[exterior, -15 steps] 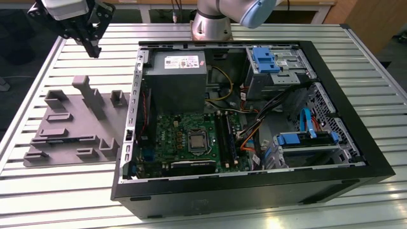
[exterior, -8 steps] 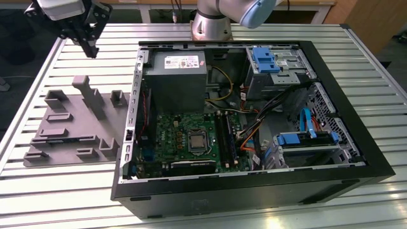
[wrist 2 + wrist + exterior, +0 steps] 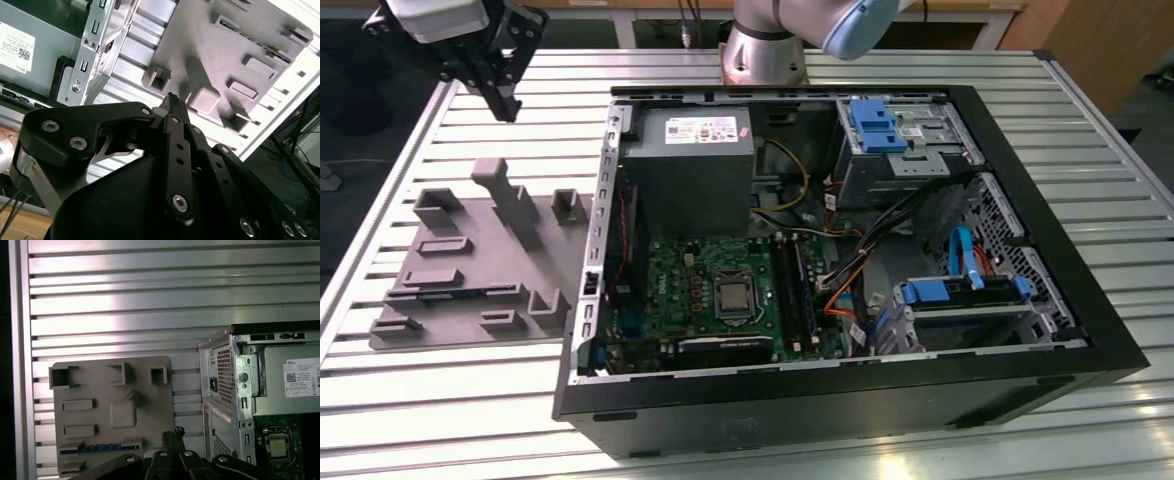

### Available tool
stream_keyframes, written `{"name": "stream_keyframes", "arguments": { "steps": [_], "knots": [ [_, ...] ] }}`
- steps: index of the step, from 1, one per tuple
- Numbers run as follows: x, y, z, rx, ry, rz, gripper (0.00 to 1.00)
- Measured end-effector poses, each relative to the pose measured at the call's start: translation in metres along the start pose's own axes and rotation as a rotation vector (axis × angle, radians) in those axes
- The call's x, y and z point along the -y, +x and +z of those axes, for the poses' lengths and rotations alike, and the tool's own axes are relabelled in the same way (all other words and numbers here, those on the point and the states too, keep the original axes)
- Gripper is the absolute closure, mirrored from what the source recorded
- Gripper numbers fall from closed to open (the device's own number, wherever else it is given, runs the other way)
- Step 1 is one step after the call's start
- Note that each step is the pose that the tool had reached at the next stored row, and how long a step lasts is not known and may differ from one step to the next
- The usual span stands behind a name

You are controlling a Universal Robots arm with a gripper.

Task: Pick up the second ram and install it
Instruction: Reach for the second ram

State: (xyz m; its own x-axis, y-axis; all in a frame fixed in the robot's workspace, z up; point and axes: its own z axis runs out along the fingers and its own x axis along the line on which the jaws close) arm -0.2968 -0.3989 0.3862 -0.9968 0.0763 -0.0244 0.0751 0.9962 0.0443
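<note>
Gripper (image 3: 507, 108) is pinched together, empty; ram (image 3: 454, 294) sits in the tray (image 3: 467, 250) at its 6 o'clock in the exterior view. I'd open wide and square up lengthwise before dropping.

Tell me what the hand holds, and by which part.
Nothing. The hand is shut and empty; the ram lies in a slot of the gray tray.

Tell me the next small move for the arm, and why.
Probably carry the gripper across until it hangs straight above the memory stick. The stick lies in a slot of the gray tray beside the computer case. The gripper is well apart from it, up over the table, with its jaws shut on nothing.
</note>
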Motion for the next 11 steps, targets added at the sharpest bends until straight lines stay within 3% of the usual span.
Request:
{"name": "stream_keyframes", "arguments": {
  "steps": [11],
  "knots": [
    [0.0006, 0.0075, 0.0001, 0.0000, 0.0000, 0.000, 0.89]
  ]
}}
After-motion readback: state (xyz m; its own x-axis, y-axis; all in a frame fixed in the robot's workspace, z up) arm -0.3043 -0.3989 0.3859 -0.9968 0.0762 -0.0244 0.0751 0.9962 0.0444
